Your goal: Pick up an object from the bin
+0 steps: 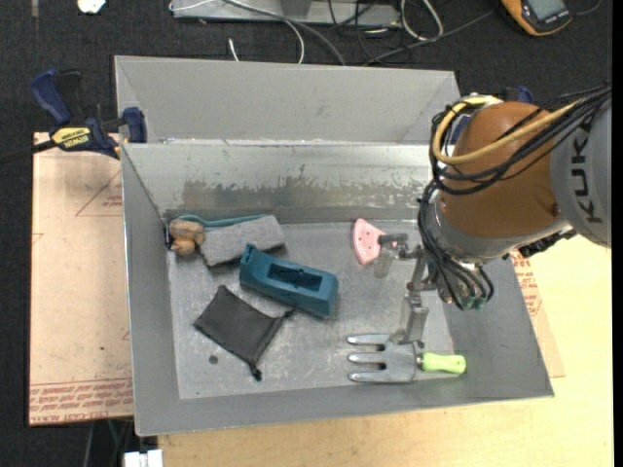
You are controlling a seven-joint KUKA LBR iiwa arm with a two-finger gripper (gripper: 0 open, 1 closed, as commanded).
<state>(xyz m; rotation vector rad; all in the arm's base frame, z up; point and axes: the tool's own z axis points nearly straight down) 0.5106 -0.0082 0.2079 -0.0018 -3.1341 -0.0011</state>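
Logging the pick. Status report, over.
Gripper over metal fork with green handle, near-right of bin. Pink piece behind, apart. Nothing in the way.

Orange dome wrist cover (496,168) w/ black cables (582,107), grey arm (605,149) w/ KUKA lettering (580,179), slim metal hand (413,335).

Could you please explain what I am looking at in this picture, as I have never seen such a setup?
One camera looks down on a grey metal bin from above, slightly from one side. The large orange-brown shape with cables on the right is the robot arm, which reaches in to pick one thing out. Its gripper hangs low over a metal fork with a green handle, at the bin's front right. I cannot tell whether it touches the fork. Elsewhere on the bin floor lie a pink piece, a teal block, a black pouch and a brush at the back left.
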